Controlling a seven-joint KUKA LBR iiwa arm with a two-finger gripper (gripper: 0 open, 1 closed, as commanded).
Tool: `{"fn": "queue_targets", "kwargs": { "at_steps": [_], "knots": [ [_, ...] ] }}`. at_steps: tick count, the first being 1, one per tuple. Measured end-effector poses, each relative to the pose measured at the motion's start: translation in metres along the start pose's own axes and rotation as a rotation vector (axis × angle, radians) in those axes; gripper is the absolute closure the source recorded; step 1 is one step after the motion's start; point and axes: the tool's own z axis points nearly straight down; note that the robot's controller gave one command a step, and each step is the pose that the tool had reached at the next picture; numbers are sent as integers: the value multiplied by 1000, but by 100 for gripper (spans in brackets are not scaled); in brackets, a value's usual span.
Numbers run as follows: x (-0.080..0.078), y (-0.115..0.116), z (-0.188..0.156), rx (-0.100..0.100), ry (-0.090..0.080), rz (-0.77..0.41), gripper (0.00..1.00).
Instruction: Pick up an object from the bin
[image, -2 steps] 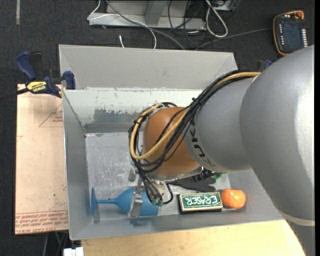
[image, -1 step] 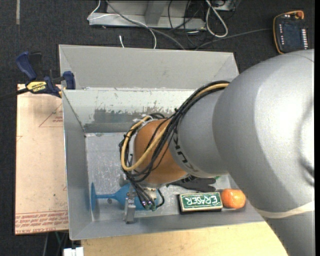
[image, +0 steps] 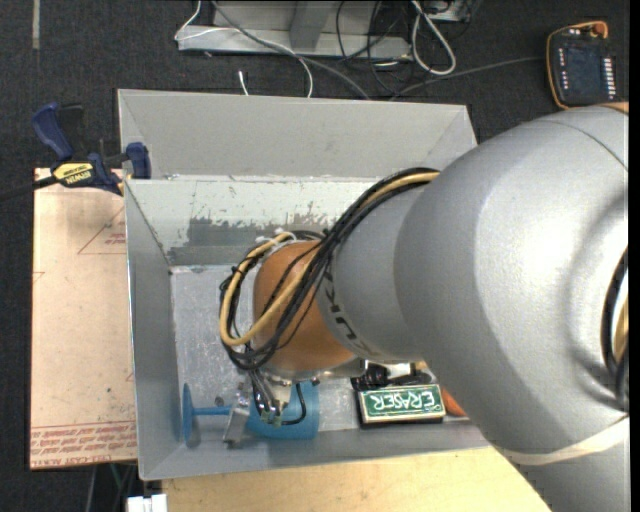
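Note:
My gripper (image: 258, 402) is low over the bin's near edge, below the arm's orange cover. Right under it lies a blue plastic thing (image: 303, 412) with a rounded body. A thin blue rod runs left from there to a flat blue disc (image: 189, 414); whether rod and body are one piece I cannot tell. The gripper's metal tip sits against the rod's right end, touching or just above it. To the right lies a green box (image: 401, 402) with "ERASER" in white letters.
A small orange thing (image: 452, 405) peeks out right of the eraser box, mostly under the arm. The big grey arm hides the bin's right half. The bin's bare floor shows at the left, between the gripper and the left wall.

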Motion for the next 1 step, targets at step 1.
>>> {"fn": "queue_targets", "kwargs": {
  "at_steps": [1],
  "knots": [
    [-11, -12, 3, -6, -5, -236, 100]
  ]
}}
